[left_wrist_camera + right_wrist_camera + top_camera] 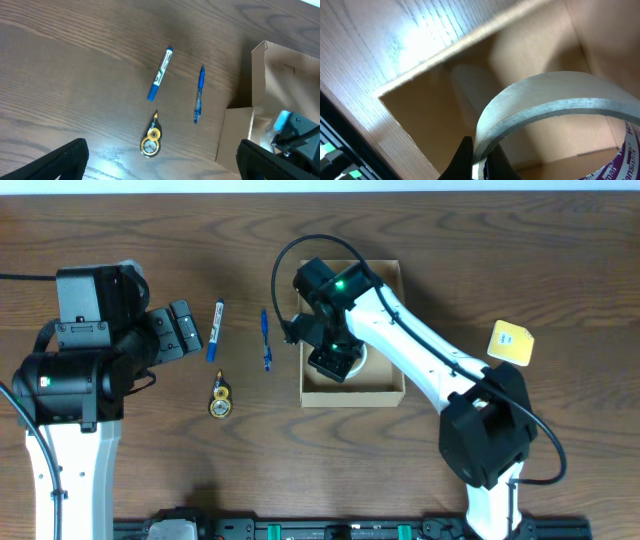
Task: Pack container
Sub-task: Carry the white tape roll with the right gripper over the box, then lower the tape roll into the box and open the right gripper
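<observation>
Plain tan cardboard for the container (385,395): rectangular, open at the top, with thin upright walls around a bare tan floor and no print or label in view. Sits toward the middle of the dark wood table (120,220), by far the largest thing among the small stationery. From the left wrist, shows pale inner faces and one raw-edged corner standing upright.

Inside the container, the right gripper (479,161), reaching down from above, jaws clamped on the rim of a roll of tape (555,107). Pale ring, grey along the edge, with purple lettering on its inner face. Contact between roll and container floor: cannot tell.

Just left of the container, apart from its wall, a blue pen (266,340), lying roughly parallel to that wall. Farther left of the container, a blue-and-white marker (216,330), likewise lengthwise. Left of the container and nearer the robot's side, a small yellow dispenser (220,397), well apart from the cardboard.

Well left of the container, just beyond the marker, the left gripper (195,330), jaws spread wide, holding nothing.

Right of the container, well apart, a yellow pad of sticky notes (511,343), flat on the wood.
</observation>
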`<state>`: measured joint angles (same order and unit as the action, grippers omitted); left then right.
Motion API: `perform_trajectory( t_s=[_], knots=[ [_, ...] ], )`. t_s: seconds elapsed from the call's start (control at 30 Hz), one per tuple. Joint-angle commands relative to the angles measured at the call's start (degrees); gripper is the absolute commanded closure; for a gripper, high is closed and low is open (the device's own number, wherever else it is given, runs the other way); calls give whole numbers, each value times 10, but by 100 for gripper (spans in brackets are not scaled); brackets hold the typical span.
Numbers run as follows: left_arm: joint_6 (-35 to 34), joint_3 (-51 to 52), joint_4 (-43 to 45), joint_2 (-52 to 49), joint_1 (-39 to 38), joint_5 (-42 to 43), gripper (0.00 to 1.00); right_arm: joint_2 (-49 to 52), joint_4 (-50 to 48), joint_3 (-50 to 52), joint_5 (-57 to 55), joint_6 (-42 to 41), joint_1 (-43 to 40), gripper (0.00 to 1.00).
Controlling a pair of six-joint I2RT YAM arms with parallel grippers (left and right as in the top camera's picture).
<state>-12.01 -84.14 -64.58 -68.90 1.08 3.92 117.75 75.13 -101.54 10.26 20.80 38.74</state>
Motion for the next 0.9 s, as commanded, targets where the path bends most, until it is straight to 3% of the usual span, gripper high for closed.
perform_trajectory(
  t_s=[0.0, 0.87],
  knots=[
    [4, -8, -5, -1, 3, 2, 5, 0, -7, 3, 12, 12, 17, 99],
    [4, -8, 3, -2, 3, 6, 5, 48, 0, 3, 11, 35, 63, 99]
  ],
)
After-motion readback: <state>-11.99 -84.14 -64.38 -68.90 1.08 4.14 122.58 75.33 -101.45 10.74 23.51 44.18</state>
